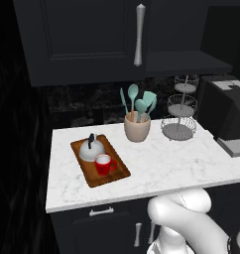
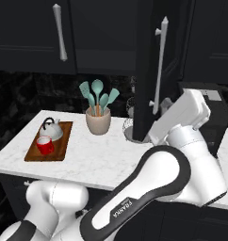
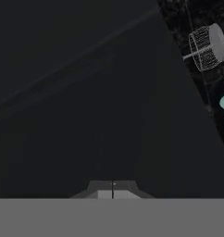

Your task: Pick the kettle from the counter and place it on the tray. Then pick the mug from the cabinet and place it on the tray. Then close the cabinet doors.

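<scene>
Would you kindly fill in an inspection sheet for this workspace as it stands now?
Surface: white marble counter, bare in front of the crock.
Job's things: kettle and red mug both on the tray; left door shut, right door standing open.
Clutter: crock of teal utensils, wire tiered stand, dark appliance.
Grippers: gripper shut, empty, close to the right door's face.
Cables: nothing seen.
Surroundings: dark backsplash, drawers below.
</scene>
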